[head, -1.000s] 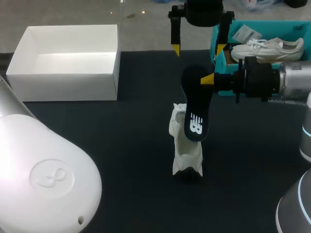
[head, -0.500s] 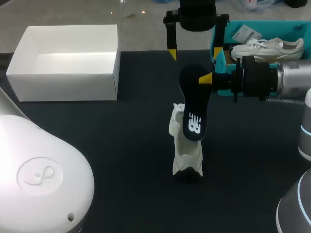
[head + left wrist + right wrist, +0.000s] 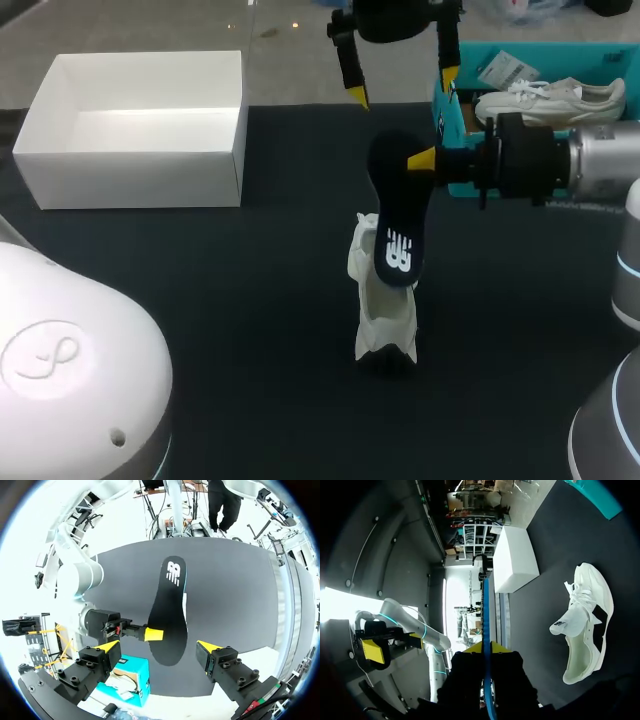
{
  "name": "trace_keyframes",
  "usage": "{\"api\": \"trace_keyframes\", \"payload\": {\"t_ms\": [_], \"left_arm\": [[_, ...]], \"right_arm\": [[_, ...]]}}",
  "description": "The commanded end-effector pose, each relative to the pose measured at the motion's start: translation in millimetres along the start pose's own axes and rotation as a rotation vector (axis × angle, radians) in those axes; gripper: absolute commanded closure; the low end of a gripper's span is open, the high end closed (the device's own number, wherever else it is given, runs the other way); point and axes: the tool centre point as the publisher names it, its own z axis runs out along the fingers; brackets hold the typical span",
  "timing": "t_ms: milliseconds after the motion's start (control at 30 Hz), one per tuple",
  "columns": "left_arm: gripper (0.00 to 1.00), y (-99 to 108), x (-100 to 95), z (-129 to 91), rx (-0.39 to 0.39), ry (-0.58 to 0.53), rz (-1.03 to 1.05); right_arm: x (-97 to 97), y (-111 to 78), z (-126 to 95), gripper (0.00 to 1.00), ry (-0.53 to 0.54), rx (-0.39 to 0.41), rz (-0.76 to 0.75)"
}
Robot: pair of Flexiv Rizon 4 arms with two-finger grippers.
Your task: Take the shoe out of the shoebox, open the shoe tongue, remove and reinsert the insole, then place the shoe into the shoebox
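- Nearest me, the shoe [image 3: 383,310] lies on the dark table [image 3: 230,320], out of its box. Its tongue is folded open and its cavity is bare. It has not shifted over the last second.
- Well above it, the insole [image 3: 398,215] is held about level, heel toward me, with its near end over the shoe's opening. It does not touch the shoe.
- My right gripper [image 3: 422,160] pinches the insole near its far end. In the right wrist view the insole runs edge-on between the clamped fingers. The gripper has crept slightly toward the middle, carrying the insole with it.
- Beyond that, my left gripper [image 3: 403,88] hovers with its fingers spread wide and holds nothing. It has drawn back and tipped away from the insole.
- Farthest off, the white shoebox [image 3: 130,180] sits unoccupied at the far left, and a teal box [image 3: 452,115] holding a spare shoe [image 3: 550,100] stands at the far right.
- My reading is that removal is done and the left arm is clearing room, so reinsertion comes next. That needs the insole steered into the opening without pushing the shoe along the table.
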Motion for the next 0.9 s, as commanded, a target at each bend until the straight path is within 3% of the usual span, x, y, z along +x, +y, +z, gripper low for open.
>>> {"api": "trace_keyframes", "payload": {"t_ms": [33, 233, 333, 467, 900], "left_arm": [[0.00, -11.9, 29.8, -5.2, -0.071, -0.564, 0.001], [0.00, -20.1, 40.2, -10.7, -0.043, -0.750, 0.020], [0.00, -21.0, 45.1, -13.0, -0.014, -0.784, 0.041], [0.00, -21.3, 49.5, -14.3, 0.125, -0.705, 0.070], [0.00, -21.3, 49.5, -14.3, 0.125, -0.705, 0.070]], "right_arm": [[0.1, -2.1, -2.9, 1.00, -0.001, -0.005, 0.001], [3.4, -1.1, -8.3, 1.00, 0.000, -0.009, -0.002], [5.4, -0.7, -11.1, 1.00, -0.001, -0.009, -0.006], [7.7, -1.1, -14.8, 1.00, -0.025, 0.001, -0.027], [7.7, -1.1, -14.8, 1.00, -0.025, 0.001, -0.027]]}}
